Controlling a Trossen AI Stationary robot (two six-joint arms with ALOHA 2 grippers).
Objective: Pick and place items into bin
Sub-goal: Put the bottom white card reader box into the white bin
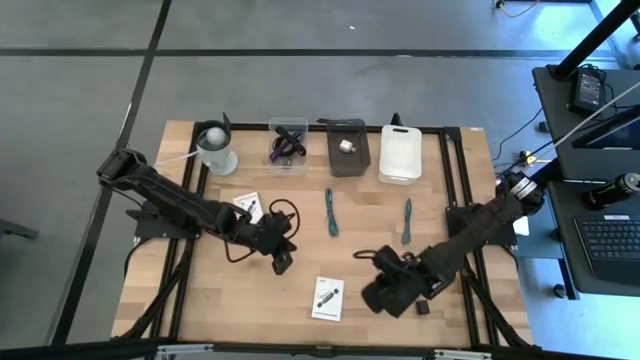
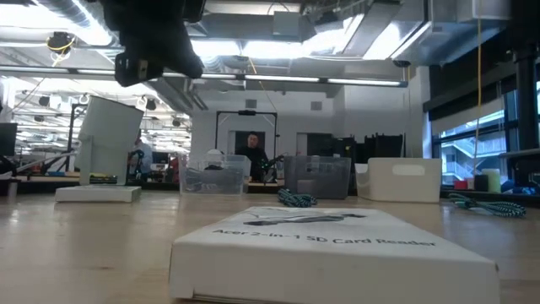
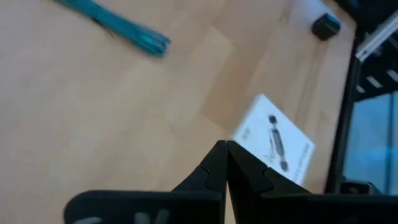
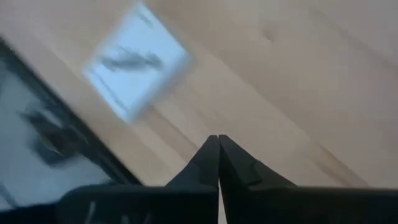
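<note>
A white printed card box [image 1: 327,298] lies flat near the table's near edge; it fills the foreground of the low view [image 2: 329,249]. A second white card [image 1: 249,206] lies left of centre. A teal strap [image 1: 331,213] and a grey-teal strap [image 1: 407,220] lie mid-table. A purple strap [image 1: 288,143] sits in the clear bin. A tiny black cube [image 1: 424,310] rests by the right arm. My left gripper [image 3: 225,146] is shut, raised above the wood left of the card box [image 3: 273,140]. My right gripper [image 4: 218,138] is shut, just right of that box [image 4: 137,59].
Along the far edge stand a white cylinder [image 1: 216,150], a clear bin [image 1: 272,130], a dark bin [image 1: 349,160] with a small item inside, and a white bin [image 1: 401,153]. Black frame rails [image 1: 448,190] border the table.
</note>
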